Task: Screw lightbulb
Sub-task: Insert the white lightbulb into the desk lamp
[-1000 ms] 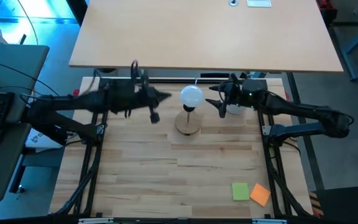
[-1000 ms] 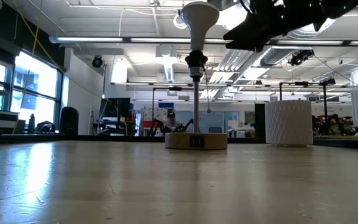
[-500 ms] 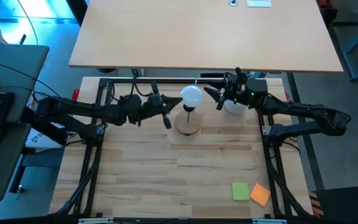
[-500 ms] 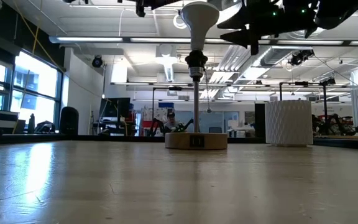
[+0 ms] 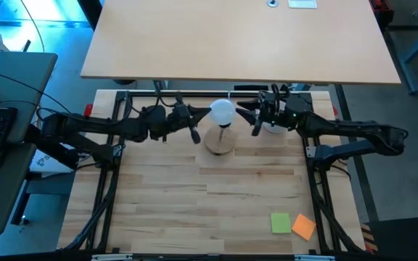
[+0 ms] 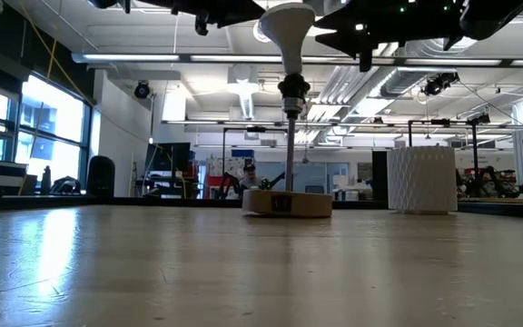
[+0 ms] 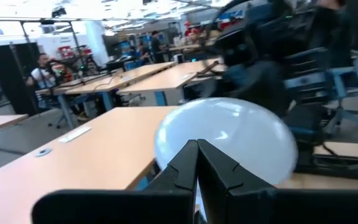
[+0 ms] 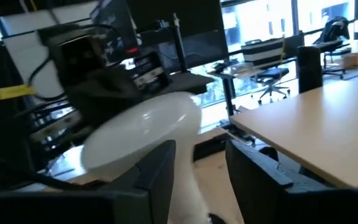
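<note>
lightbulb [image 6: 288,20] globe: cut by the low view's upper edge.
right gripper [image 5: 247,116] contact with lightbulb: cannot tell.
left gripper [image 7: 197,163] beside lightbulb: fingertips hide the globe's lower middle.

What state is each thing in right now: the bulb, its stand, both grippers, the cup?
lightbulb: seated in the socket on top of the stand, base down.
wooden stand: on the table, tipped slightly off level in the low view.
left gripper: shut, beside the bulb, holding nothing.
right gripper: fingers apart, at the bulb's other side; contact unclear.
white cup: upright on the table.
</note>
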